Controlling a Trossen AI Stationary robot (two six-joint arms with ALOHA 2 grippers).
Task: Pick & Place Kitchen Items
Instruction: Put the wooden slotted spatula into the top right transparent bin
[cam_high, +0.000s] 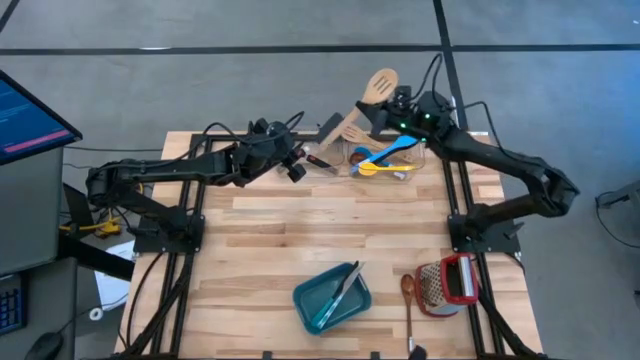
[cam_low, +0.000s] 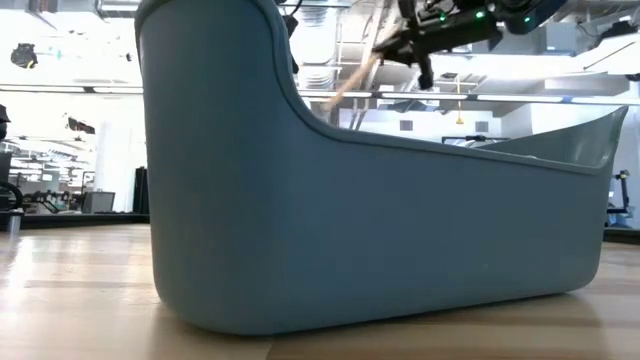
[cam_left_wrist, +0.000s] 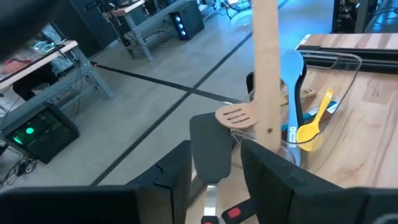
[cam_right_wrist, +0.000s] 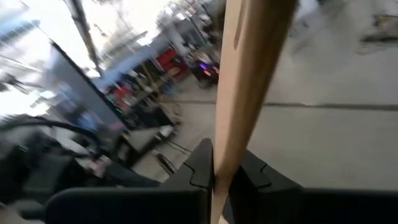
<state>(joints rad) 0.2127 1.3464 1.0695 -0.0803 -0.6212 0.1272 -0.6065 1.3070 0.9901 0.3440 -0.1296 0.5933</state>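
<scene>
Up at the tabletop's (cam_high: 300, 240) far edge, the right end effector (cam_right_wrist: 214, 171) pinches a pale slotted spoon (cam_high: 380, 87) above the clear container (cam_high: 385, 160) of utensils. Just beside it, the left end effector (cam_left_wrist: 214, 165) is spread, holding nothing.

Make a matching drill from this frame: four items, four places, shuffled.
Items:
1. pale slotted wooden spoon
2. yellow plastic spoon
3. brown wooden spoon
4. teal plastic bin

Places or states:
A. lying on the wooden table beside the red-and-silver item
B. gripped by the right gripper, above the table's far edge
C. near the front edge, with a slim dark utensil inside
D. in the clear container with the blue spoon

Pairs: 1-B, 2-D, 3-A, 4-C
</scene>
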